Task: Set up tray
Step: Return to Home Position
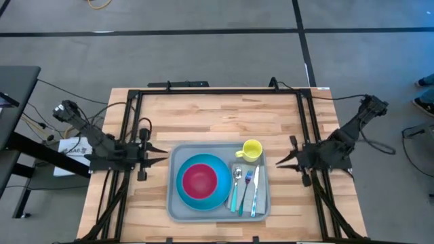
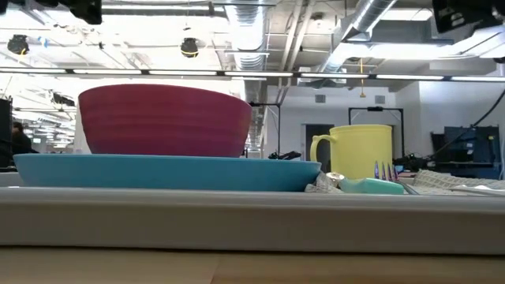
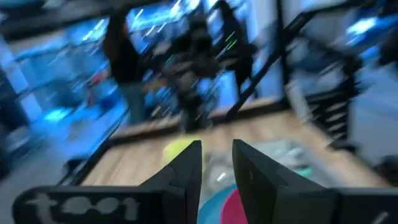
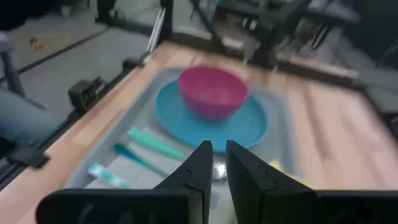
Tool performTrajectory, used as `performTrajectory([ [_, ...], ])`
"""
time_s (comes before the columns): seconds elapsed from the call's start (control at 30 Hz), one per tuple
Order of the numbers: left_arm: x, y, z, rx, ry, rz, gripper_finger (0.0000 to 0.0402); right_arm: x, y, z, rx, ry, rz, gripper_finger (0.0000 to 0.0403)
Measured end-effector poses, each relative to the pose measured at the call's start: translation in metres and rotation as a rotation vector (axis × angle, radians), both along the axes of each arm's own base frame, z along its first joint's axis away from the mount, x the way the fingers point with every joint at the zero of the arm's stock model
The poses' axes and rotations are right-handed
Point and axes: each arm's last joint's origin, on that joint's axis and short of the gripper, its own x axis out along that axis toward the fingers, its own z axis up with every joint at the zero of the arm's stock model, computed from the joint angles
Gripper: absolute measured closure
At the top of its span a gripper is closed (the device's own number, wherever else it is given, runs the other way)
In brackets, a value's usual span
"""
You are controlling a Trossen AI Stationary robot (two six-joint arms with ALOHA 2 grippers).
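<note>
High view showed the wooden surface (image 1: 203, 115) with a dark arm at each side. The left gripper (image 1: 165, 158) hung just off the tray's left edge and the right gripper (image 1: 279, 163) just off its right edge. Both pointed inward and touched nothing. In the wrist views the left jaws stood partly open and the right jaws almost pressed together, only a thin slit between them, pinching nothing.

The tray (image 1: 218, 149) lay flat on the surface between the two grippers, toward the picture's lower edge. A blue plate (image 1: 222, 193) filled its left half. A grey napkin (image 1: 262, 177) covered most of its right half. A pink bowl (image 1: 199, 179) sat upright in the middle of the plate, and the low view showed it rising well above the plate's rim. A yellow mug (image 1: 251, 150) stood upright in the tray's far right corner, just beyond the napkin, its handle toward the plate.

On the napkin three pieces lay side by side, lengthwise: the knife (image 1: 255, 193) rightmost, the fork (image 1: 245, 190) in the middle, the spoon (image 1: 235, 186) nearest the plate.
</note>
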Motion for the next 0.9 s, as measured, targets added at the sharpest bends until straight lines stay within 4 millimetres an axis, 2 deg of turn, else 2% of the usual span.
performTrajectory([
  [0.07, -0.002, 0.004, -0.008, -0.016, -0.062, -0.085, 0.0322, -0.005, -0.008, 0.005, 0.020, -0.061, -0.001, 0.0363],
  [0.13, -0.002, 0.007, -0.020, -0.064, -0.093, -0.145, 0.0322, -0.008, -0.012, 0.001, 0.071, -0.130, 0.038, 0.0363],
  [0.27, 0.000, 0.014, -0.044, -0.077, -0.098, -0.124, 0.0322, -0.010, -0.013, -0.030, 0.150, -0.276, 0.272, 0.0364],
  [0.33, 0.002, 0.019, -0.050, -0.047, -0.118, -0.088, 0.0322, -0.009, -0.017, -0.045, 0.196, -0.341, 0.276, 0.0367],
  [0.47, 0.004, 0.026, -0.055, -0.084, -0.151, -0.092, 0.0322, -0.012, -0.028, -0.056, 0.308, -0.383, 0.180, 0.0372],
  [0.57, 0.005, 0.031, -0.061, -0.106, -0.153, -0.089, 0.0322, -0.012, -0.032, -0.066, 0.235, -0.379, 0.188, 0.0372],
  [0.73, 0.005, 0.040, -0.062, -0.101, -0.198, -0.017, 0.0322, -0.015, -0.035, -0.069, 0.176, -0.480, 0.265, 0.0371],
  [0.9, 0.007, 0.050, -0.062, -0.127, -0.199, 0.063, 0.0322, -0.015, -0.039, -0.084, 0.176, -0.393, 0.237, 0.0374],
])
